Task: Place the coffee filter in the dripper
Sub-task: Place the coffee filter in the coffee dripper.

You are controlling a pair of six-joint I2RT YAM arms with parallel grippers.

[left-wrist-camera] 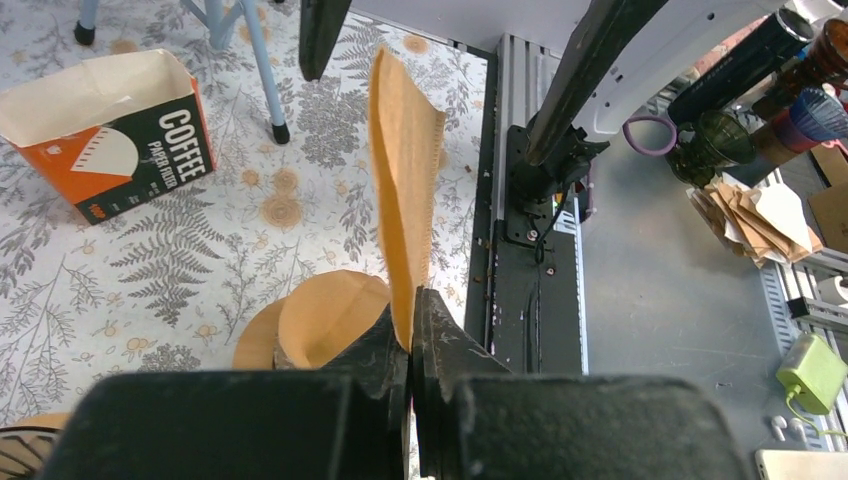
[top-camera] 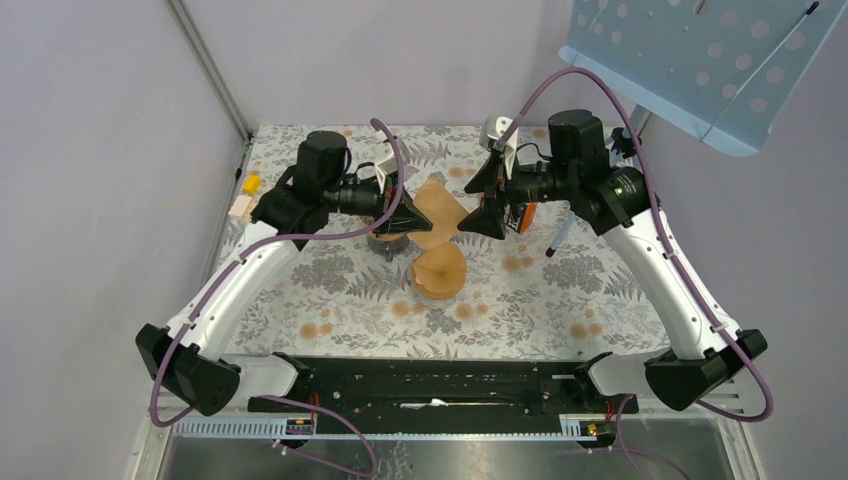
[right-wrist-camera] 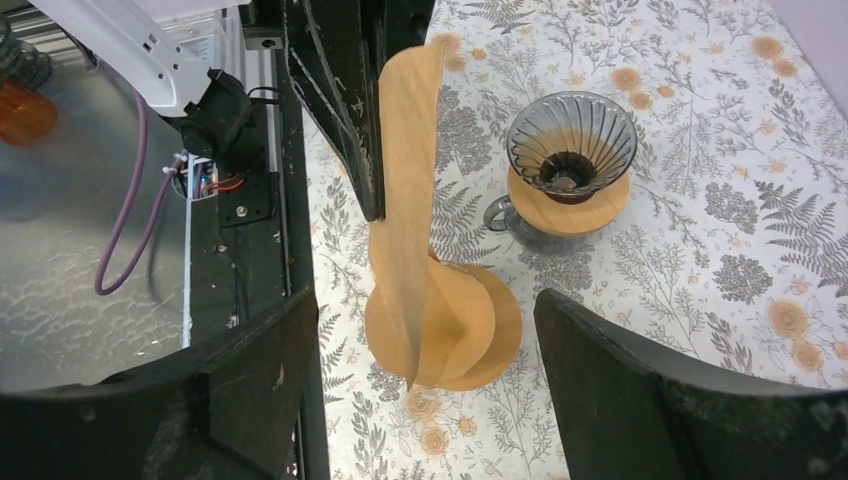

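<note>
Coffee filter [left-wrist-camera: 405, 180]: pinched flat in left gripper [left-wrist-camera: 411, 330]; right gripper [right-wrist-camera: 425, 330], jaws apart either side. Dripper [right-wrist-camera: 570, 140] ahead of right gripper; advise opening cone before lowering.

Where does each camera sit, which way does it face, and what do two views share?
Top external: above and behind the bases, facing down at the table; both arms show, left gripper and right gripper either side of the coffee filter.
Left wrist: on the left arm, facing the right arm along its own shut fingers; filter box beyond.
Right wrist: on the right arm, facing the left arm between its own open fingers; dripper and filter stack below.
Shared: both wrist views show the held coffee filter.
</note>
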